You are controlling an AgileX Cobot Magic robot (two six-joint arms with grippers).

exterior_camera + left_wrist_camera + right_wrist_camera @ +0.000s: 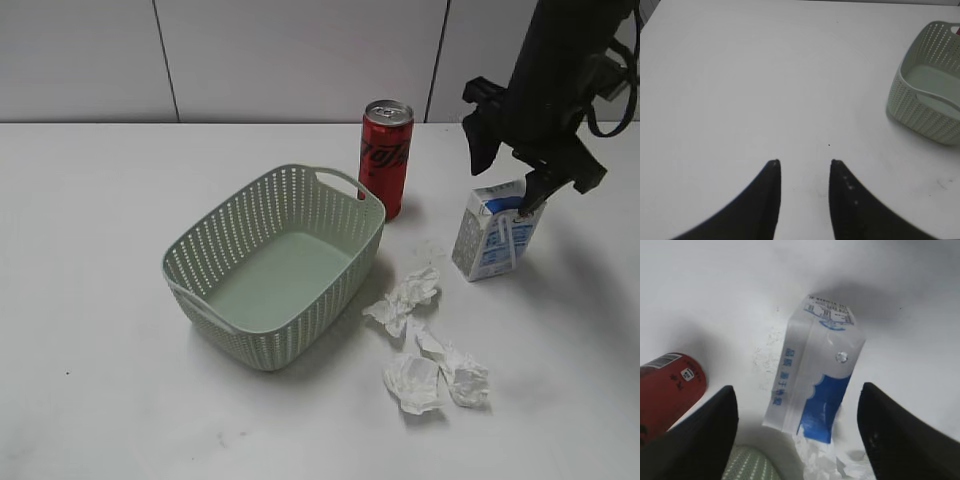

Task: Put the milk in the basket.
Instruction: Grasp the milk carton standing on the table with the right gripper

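The milk, a small white carton with a blue top and a straw on its front, stands upright on the white table, right of the basket. My right gripper hangs open just above it, one finger showing in front of its top right corner. In the right wrist view the milk lies between the wide-open fingers. The pale green basket stands empty at the table's middle. My left gripper is open and empty over bare table, with the basket to its right.
A red can stands behind the basket's right end, close to the milk; it also shows in the right wrist view. Three crumpled white tissues lie in front of the milk, right of the basket.
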